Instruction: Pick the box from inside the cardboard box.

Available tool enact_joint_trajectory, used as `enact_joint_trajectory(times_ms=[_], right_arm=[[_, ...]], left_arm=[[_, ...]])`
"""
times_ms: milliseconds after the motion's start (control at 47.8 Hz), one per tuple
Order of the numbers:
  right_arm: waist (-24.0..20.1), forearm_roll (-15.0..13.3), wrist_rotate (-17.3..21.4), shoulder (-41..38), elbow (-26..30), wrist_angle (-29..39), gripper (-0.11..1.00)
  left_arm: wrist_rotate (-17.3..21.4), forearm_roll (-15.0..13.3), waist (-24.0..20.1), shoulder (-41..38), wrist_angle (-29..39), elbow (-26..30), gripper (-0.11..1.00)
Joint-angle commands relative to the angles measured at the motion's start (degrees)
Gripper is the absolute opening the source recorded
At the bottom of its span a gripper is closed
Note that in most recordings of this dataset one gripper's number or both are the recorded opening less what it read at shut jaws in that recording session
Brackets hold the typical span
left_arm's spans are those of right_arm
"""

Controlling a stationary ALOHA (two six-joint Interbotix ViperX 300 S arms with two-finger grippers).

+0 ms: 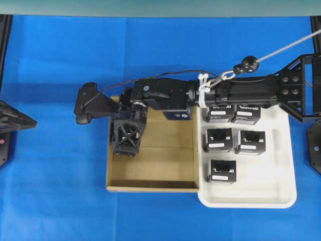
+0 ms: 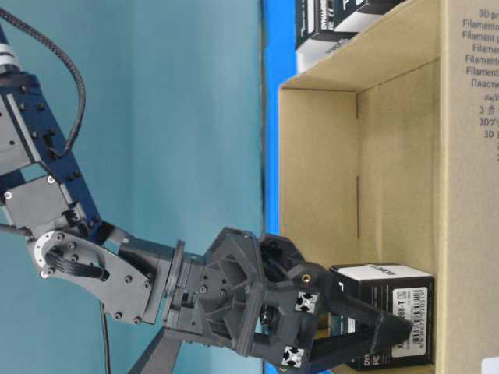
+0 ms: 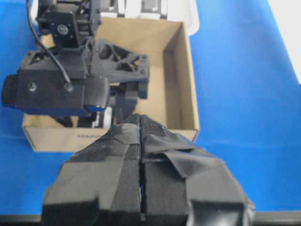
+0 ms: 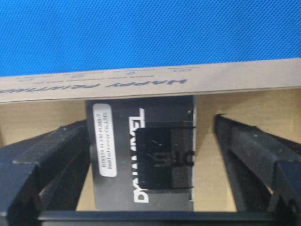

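I see the small black cuboid box with white lettering (image 4: pixel 141 153) lying flat in the shallow brown cardboard carton (image 1: pixel 165 170), near its left wall, long axis toward my right hand (image 4: pixel 150 165), whose wide-spread fingers (image 4: pixel 42 160) flank it untouching. Five identical boxes (image 1: pixel 218 139) fill the white plastic tray (image 1: pixel 281 186) beside. Left hand (image 3: pixel 141 141) closed, empty, over the blue surface (image 1: pixel 50 191).

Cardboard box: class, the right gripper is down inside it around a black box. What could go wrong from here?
1. The black box sits close to the cardboard box wall, so a finger could catch the wall.
2. The right gripper is open with gaps on both sides; closing off-centre may twist the box.
3. Lifting may drag the carton.
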State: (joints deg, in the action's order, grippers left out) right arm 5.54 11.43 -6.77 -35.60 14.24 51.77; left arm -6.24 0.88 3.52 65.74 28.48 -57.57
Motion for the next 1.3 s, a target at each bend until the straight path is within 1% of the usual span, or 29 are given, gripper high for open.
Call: enact_joint_trajectory(times_ms=[0, 42, 147, 168, 419, 565, 649, 796, 1068, 1277], right_arm=[[-0.97, 0.18, 0.09, -0.18, -0.09, -0.26, 0.94], [-1.14, 0.09, 0.09, -0.18, -0.09, -0.35, 0.87], [-1.49, 0.18, 0.09, -0.09, 0.00, -0.70, 0.62], [-1.49, 0.18, 0.09, -0.09, 0.00, -0.79, 0.60], [-1.23, 0.09, 0.00, 0.79, 0.35, -0.09, 0.60], [-0.79, 0.09, 0.09, 4.04, 0.97, 1.41, 0.60], [-0.26, 0.09, 0.09, 6.77, 1.67, 3.60, 0.60], [0.79, 0.09, -0.09, 10.99, 3.69, 9.76, 0.60], [1.32, -0.09, -0.09, 18.02, 13.54, 23.64, 0.60], [1.23, -0.09, -0.09, 19.95, 18.98, 33.22, 0.60]], left_arm=[[0.09, 0.09, -0.35, -0.26, -0.53, 1.76, -0.07], [0.09, 0.09, -0.35, -0.18, -0.53, 1.76, -0.07], [0.09, 0.09, -0.35, -0.18, -0.53, 1.76, -0.07], [0.09, 0.09, -0.35, -0.18, -0.53, 1.76, -0.07], [0.18, 0.09, -0.35, -0.18, -0.26, 1.67, -0.07], [0.18, 0.09, -0.35, -0.18, -0.26, 1.76, -0.07], [0.18, 0.09, -0.35, -0.09, -0.26, 1.76, -0.07], [-0.09, 0.09, -0.35, 0.09, -0.26, 1.85, -0.07], [0.00, 0.09, -0.35, 0.00, -0.26, 1.76, -0.07], [-0.09, 0.09, -0.35, 0.18, -0.26, 1.85, -0.07]])
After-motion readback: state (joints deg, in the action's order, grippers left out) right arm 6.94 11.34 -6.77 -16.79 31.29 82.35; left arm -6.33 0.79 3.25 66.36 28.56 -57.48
